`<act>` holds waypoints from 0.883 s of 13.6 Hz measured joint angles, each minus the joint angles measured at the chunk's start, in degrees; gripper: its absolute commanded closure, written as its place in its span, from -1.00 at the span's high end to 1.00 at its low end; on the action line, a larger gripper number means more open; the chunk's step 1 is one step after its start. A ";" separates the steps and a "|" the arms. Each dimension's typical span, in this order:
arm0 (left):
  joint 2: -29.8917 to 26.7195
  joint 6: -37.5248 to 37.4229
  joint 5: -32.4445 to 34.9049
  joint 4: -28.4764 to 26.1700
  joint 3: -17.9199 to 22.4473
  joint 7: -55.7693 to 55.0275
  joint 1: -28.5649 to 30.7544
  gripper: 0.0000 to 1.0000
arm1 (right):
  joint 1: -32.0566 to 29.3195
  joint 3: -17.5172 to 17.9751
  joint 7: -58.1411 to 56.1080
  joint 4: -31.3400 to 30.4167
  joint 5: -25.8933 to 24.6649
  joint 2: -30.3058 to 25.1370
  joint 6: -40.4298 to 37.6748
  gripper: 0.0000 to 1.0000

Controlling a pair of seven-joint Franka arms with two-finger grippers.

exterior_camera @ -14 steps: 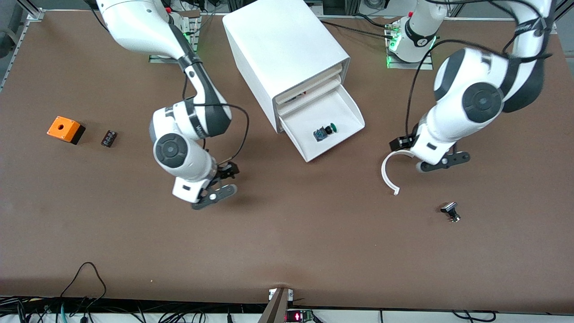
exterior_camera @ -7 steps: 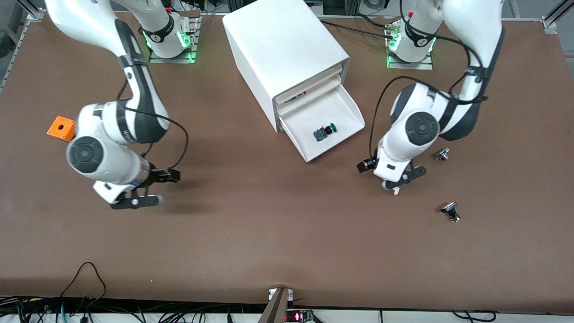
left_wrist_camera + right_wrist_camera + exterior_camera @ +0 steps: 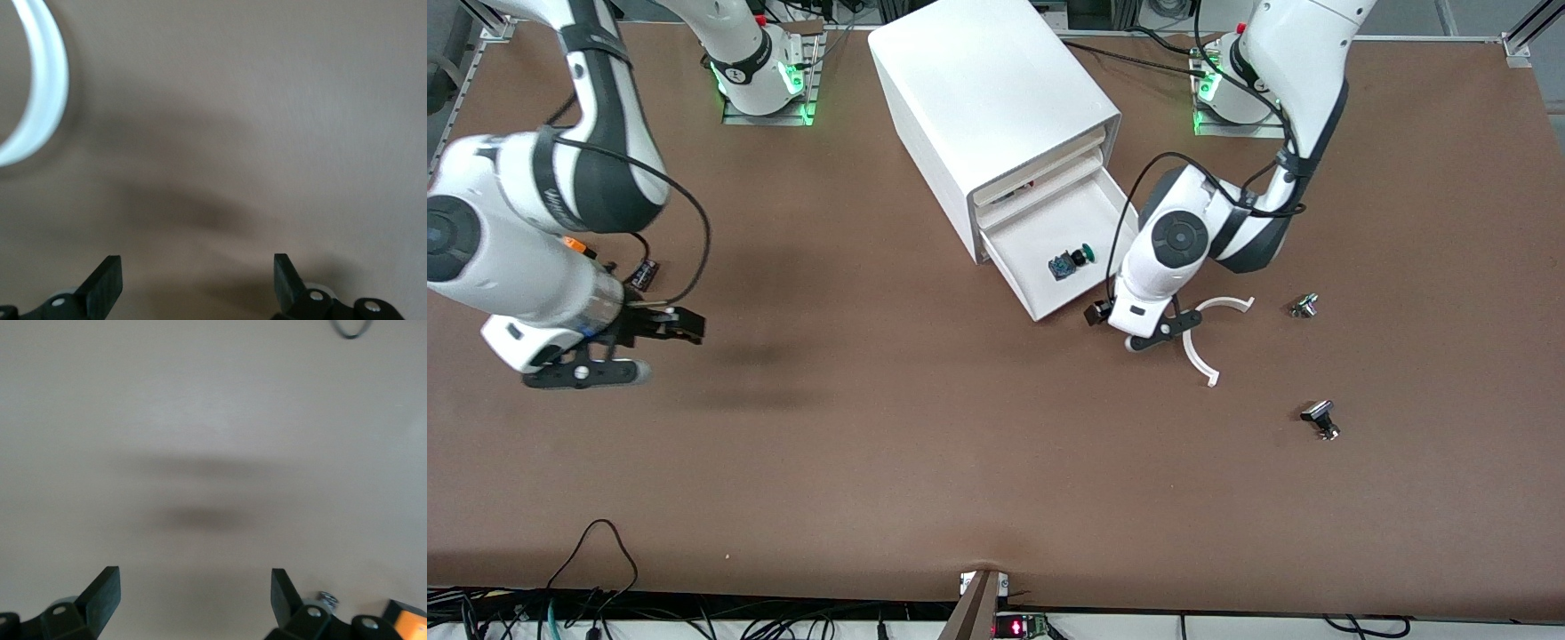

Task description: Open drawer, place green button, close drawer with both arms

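The left arm bends down beside the open drawer [image 3: 1089, 213], its tool [image 3: 1138, 331] spread wide and empty, low over bare table [image 3: 960, 444] next to a white curved strip [image 3: 1199, 356]. The right arm folds toward its own end of the table, its tool [image 3: 627, 347] also open and empty. The button [image 3: 1073, 260] lies on its side in the drawer, green cap pointing toward the left arm's end.

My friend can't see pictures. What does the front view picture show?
The green-capped button lies in the open bottom drawer of a white cabinet. The left gripper, open and empty, hangs by the drawer's front, beside a white curved strip. The right gripper, open too, is near the right arm's end.
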 measured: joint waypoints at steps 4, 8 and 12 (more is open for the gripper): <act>0.54 0.47 0.00 -1.35 -2.31 -3.16 -1.07 1.00 | -9.81 5.81 -5.44 -2.65 -0.33 -8.62 -2.50 1.00; -0.12 0.51 0.00 -3.16 -7.03 -10.84 -1.08 1.00 | -10.50 6.28 -13.29 -2.90 -0.52 -16.91 -10.77 1.00; -2.50 0.50 0.00 -7.03 -12.71 -17.82 -1.08 1.00 | -11.12 5.01 -18.51 -2.67 -0.69 -17.33 -13.99 1.00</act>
